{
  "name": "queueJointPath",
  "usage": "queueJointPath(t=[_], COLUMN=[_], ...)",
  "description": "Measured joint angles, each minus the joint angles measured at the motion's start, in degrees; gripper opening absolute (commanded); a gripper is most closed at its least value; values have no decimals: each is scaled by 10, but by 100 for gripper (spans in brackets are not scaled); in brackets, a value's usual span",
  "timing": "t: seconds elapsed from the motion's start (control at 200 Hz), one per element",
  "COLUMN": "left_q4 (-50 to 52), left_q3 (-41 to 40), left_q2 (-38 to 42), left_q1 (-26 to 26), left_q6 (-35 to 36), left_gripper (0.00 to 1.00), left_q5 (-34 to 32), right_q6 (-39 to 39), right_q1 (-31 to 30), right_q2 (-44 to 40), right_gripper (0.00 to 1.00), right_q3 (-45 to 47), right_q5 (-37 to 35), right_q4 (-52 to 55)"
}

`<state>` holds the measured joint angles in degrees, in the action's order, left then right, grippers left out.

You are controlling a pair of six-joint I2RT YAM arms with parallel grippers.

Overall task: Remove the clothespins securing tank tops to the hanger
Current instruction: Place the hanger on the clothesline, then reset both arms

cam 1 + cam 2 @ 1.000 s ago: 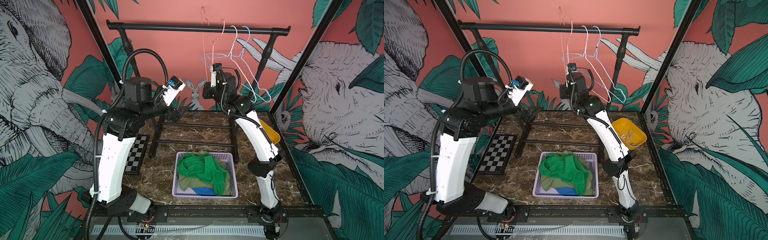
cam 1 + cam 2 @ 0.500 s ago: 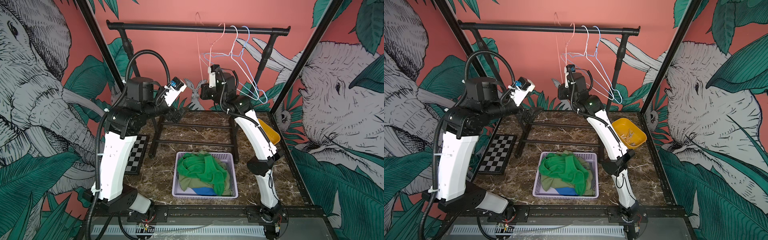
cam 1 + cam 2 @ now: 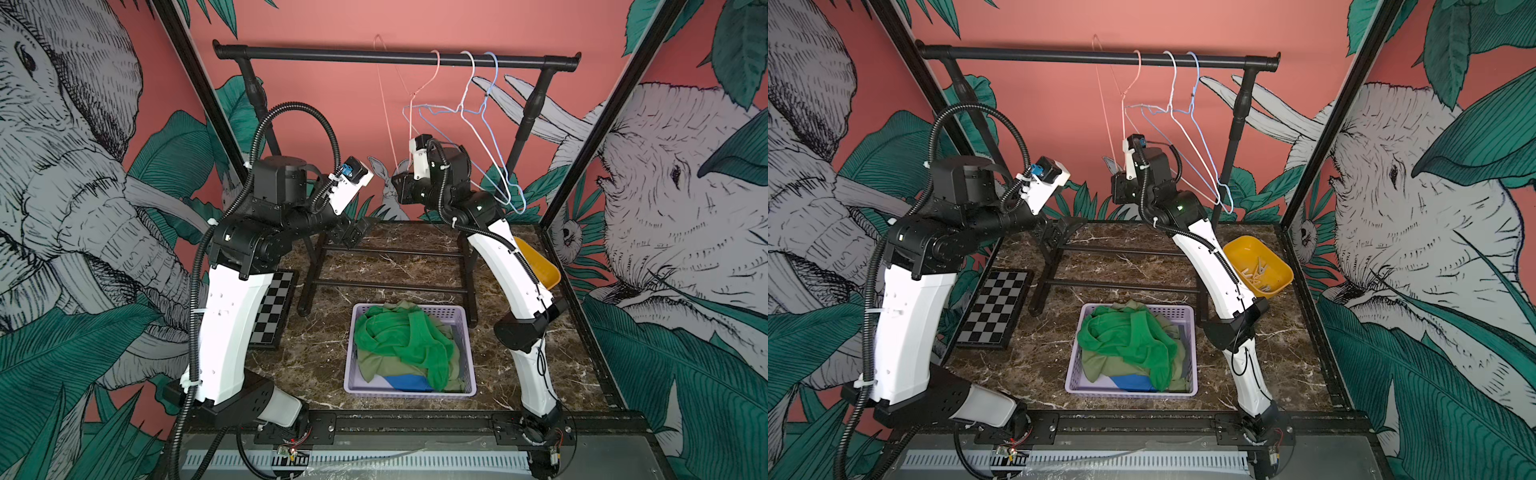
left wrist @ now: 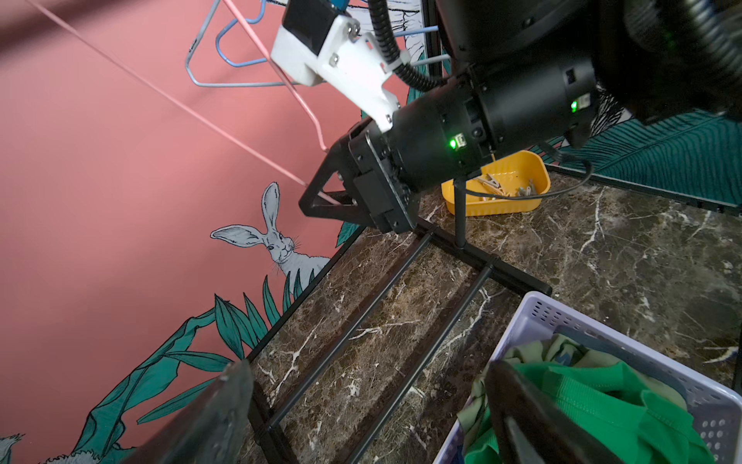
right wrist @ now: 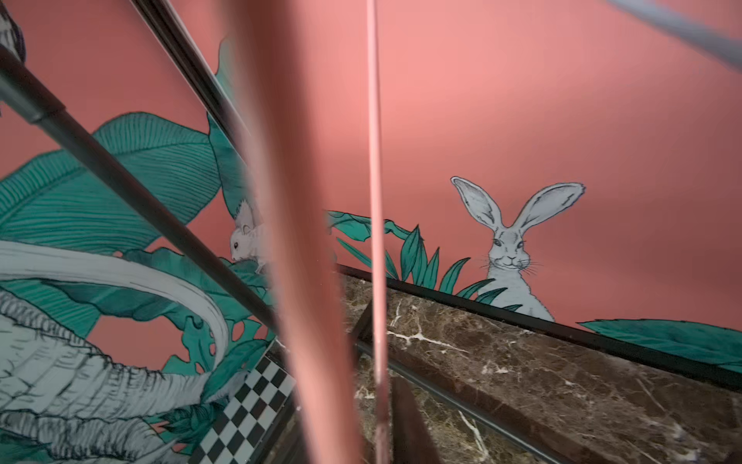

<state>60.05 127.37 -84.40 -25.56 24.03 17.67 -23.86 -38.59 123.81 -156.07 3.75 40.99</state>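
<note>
The right arm is lowering the pink hanger's hook onto the black rail (image 3: 332, 53): compared with a second ago its long wire is leaning further toward the left arm's side, and the right tool (image 4: 321, 197) has travelled that way with it. In the left wrist view the pink wire is running straight into that tool's tips, but I cannot tell whether they are pinching it or already easing off; the angle is poor. The left tool (image 4: 373, 409) is standing wide with nothing between its fingers, hovering low over the back of the counter (image 3: 395, 257), and it has edged in toward the middle.

The tank tops (image 3: 411, 340) are lying heaped in the lavender basket (image 3: 467, 345) at the front of the counter, bright green over olive with a corner of blue showing. The clothespins (image 3: 1258, 272) are sitting in the yellow bin (image 3: 1275, 291) beside the right arm. The pink hanger and the other wire hangers (image 3: 485, 99) are hanging bare, with no pin on them that I can make out. So I am reckoning the unpinning is finished, and this lowering of the hanger is looking like tidying rather than another removal.
</note>
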Motion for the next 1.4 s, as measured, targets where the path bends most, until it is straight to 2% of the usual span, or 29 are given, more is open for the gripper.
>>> queueJointPath(t=[0.125,0.355,0.61,0.66,0.805,0.95,1.105,1.195,1.4], left_q4=[-5,-13,-20,-24,-49,-73,-93,-108,-144], left_q3=[-6,-41,-80,-89,-128,-186,-253,-291,-368], left_q2=[4,20,47,54,82,113,137,150,174], left_q1=[0,0,0,0,1,9,18,27,45], left_q6=[0,7,10,10,-7,-24,-42,-53,-69], left_gripper=[93,94,95,96,98,99,99,99,99], left_q5=[-2,-12,-21,-24,-70,-111,-127,-130,-162], right_q6=[1,15,40,46,54,54,53,51,54], right_q1=[-3,-13,-47,-52,-58,-57,-57,-59,-60], right_q2=[0,-43,-164,-187,-243,-302,-350,-381,-475], right_gripper=[49,65,70,73,77,80,83,93,99], right_q3=[11,44,105,116,156,246,332,376,472], right_q5=[20,25,6,5,6,21,50,60,64], right_q4=[0,0,1,3,30,56,73,75,68])
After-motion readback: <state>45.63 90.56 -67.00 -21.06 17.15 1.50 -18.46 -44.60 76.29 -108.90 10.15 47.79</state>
